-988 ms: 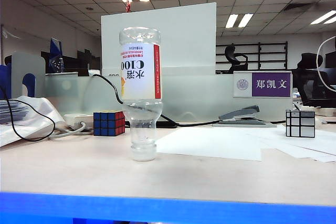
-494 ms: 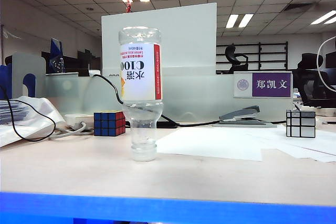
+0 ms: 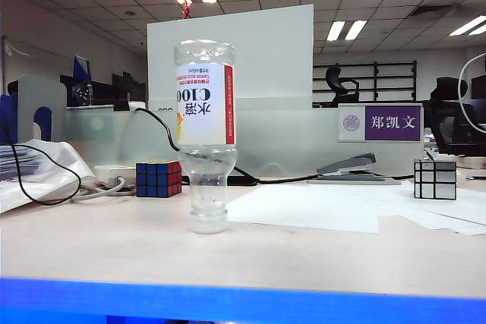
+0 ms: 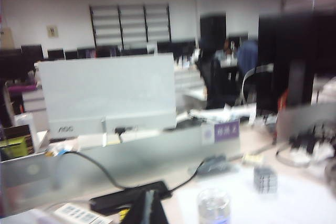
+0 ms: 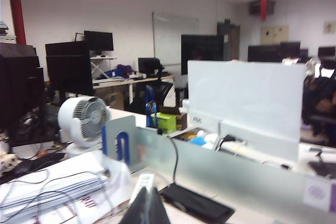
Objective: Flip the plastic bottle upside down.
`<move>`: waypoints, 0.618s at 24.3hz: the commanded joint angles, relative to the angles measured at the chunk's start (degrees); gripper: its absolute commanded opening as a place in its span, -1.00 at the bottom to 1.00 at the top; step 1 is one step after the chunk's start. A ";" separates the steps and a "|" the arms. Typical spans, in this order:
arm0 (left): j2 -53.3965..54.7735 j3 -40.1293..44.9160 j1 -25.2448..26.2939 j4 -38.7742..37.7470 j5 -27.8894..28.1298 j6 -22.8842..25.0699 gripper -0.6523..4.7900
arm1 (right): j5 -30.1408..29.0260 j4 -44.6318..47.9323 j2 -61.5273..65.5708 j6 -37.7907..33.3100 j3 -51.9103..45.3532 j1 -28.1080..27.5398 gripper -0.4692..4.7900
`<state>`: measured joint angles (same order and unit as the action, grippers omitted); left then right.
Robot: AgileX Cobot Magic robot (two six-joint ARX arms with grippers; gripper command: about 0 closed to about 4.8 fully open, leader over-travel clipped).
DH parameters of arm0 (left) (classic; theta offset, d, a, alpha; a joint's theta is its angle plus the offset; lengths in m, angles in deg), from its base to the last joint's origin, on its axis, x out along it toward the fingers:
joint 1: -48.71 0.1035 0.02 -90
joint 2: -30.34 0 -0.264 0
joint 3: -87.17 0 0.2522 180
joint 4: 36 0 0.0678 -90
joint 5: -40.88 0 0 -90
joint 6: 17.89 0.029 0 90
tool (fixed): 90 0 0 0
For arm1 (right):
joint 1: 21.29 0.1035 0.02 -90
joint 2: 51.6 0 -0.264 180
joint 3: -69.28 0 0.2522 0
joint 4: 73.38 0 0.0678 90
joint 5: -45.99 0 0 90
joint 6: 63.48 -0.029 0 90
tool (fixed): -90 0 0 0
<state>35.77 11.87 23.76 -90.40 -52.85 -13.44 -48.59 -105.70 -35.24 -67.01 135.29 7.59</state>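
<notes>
Plastic bottle [image 3: 203, 134] stands on its cap, Rubik's cube [image 3: 159, 178] half-hidden at its nine o'clock. Left gripper [image 4: 149, 209] and right gripper [image 5: 148, 206] are cropped, blurry dark tips, fingers pressed together, holding nothing.

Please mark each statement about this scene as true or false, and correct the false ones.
1. The plastic bottle stands on its cap. True.
2. The Rubik's cube lies in front of the bottle. False: it sits behind it, to the left in the exterior view.
3. The left pincer holds the bottle. False: it is shut on nothing, above the desk.
4. The right pincer is shut. True.
5. A stapler rests near the partition. True.
</notes>
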 commanded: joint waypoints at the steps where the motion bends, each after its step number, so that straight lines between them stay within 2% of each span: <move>1: -5.27 7.19 0.00 0.72 2.23 -7.04 -0.78 | -1.68 2.01 -0.04 -1.11 -0.48 0.07 -0.84; 3: -5.05 9.07 0.00 -1.81 0.90 -7.39 -0.78 | -2.10 5.90 -0.94 -1.16 -2.29 0.07 -0.84; 6: -5.25 13.57 0.02 1.01 -0.81 -7.08 -0.78 | -4.42 13.25 -2.78 -2.27 -6.80 0.04 -0.84; 10: -5.25 20.92 0.02 5.66 -2.10 -9.51 -0.78 | -4.52 14.45 -3.56 -3.13 -13.94 0.04 -0.84; 12: -5.27 25.09 0.02 8.44 -2.08 -10.86 -0.78 | -4.50 16.26 -3.56 -5.88 -17.64 0.07 -0.84; 15: -5.27 33.44 0.00 15.17 -2.82 -13.92 -0.78 | -4.48 22.73 -3.56 -6.86 -24.96 0.04 -0.84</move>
<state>30.63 43.70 23.76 -78.23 -54.75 -25.66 -53.03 -86.73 -38.82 -73.37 111.93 7.61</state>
